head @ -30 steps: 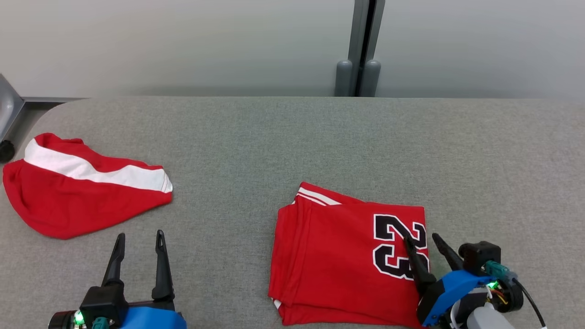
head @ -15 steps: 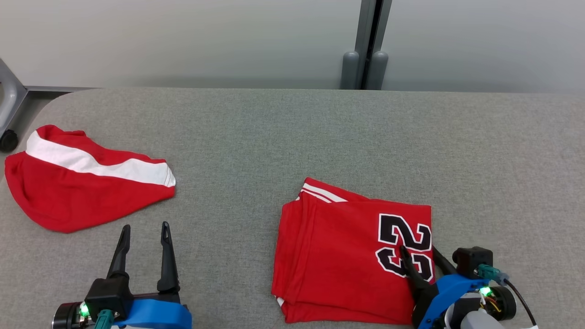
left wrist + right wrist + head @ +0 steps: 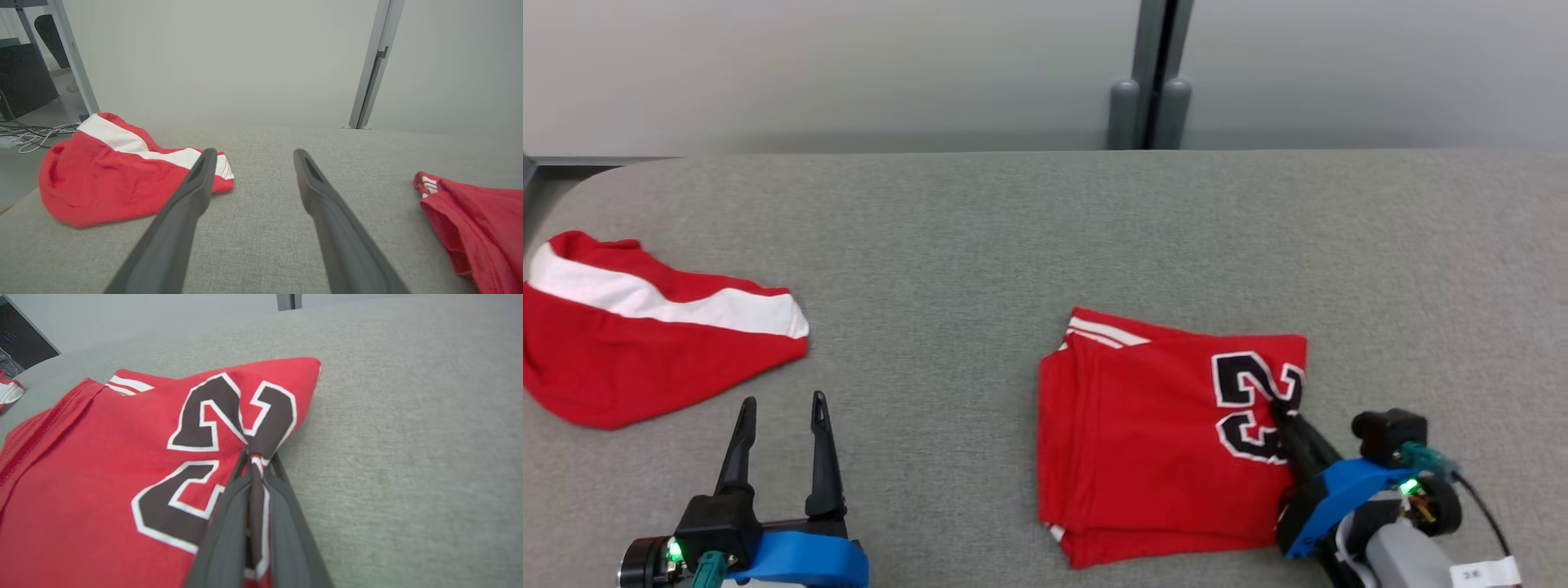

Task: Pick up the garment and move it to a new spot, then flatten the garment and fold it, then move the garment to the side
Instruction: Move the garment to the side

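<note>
Right wrist view showed the right end effector [image 3: 255,455] clamped on a pinch of the folded red jersey [image 3: 81,465], at its right edge, inside the black number, with the cloth bunched between the two fingers. The jersey lay right of centre on the grey table [image 3: 1013,245], near the front, well apart from another red and white garment [image 3: 645,343] at the far left. The left end effector [image 3: 780,400] hovered over bare table with its fingers apart and nothing between them. The jersey looked light, soft and limp, so its stacked layers would likely slide or fall open if dragged by one pinch. A hold through every layer at the edge seemed safer.
</note>
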`<state>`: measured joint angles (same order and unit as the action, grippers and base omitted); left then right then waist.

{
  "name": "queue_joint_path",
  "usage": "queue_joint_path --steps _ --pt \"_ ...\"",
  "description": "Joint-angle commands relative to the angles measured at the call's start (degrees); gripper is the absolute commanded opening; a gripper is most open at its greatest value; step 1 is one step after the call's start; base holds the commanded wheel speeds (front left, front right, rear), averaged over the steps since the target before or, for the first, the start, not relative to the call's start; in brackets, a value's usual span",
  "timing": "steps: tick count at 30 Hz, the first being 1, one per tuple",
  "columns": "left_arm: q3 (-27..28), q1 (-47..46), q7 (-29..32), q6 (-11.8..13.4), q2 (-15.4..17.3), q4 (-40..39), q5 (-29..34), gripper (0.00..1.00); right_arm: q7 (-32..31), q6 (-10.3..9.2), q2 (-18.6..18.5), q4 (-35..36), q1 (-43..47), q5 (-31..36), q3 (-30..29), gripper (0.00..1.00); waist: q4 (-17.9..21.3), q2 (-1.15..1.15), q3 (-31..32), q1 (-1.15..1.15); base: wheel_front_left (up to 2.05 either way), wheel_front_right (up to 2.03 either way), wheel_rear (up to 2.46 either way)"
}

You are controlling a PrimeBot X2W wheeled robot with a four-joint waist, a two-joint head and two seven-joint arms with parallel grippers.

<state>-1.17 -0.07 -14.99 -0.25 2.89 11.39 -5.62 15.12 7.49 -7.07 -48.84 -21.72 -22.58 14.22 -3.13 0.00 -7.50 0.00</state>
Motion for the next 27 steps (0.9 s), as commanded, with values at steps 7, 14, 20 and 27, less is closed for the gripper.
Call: queue_joint_path --steps 7,14,20,27 --pt "-1.2 -3.1 -0.2 0.7 0.0 -1.4 0.0 1.0 0.0 0.01 -4.9 3.4 -2.1 0.5 -2.7 0.0 4.9 0.0 -3.0 0.0 0.0 0.0 0.0" --pt "-1.8 -6.3 -0.2 0.5 0.0 -2.3 1.3 1.0 0.0 0.01 -7.8 5.6 -3.4 0.6 -5.1 0.0 10.7 0.0 -7.2 0.0 0.0 0.0 0.0" --pt "-1.8 -9.3 -0.2 0.0 0.2 -2.9 2.8 1.0 0.0 0.01 -8.8 7.4 -4.3 0.7 -6.8 0.0 13.7 0.0 -10.6 0.0 0.0 0.0 0.0" --pt "-1.5 -11.4 -0.2 -0.2 1.0 -4.1 4.1 1.0 0.0 0.01 -9.8 9.3 -10.1 1.8 -4.6 0.0 14.7 0.0 -13.7 0.0 0.0 0.0 0.0"
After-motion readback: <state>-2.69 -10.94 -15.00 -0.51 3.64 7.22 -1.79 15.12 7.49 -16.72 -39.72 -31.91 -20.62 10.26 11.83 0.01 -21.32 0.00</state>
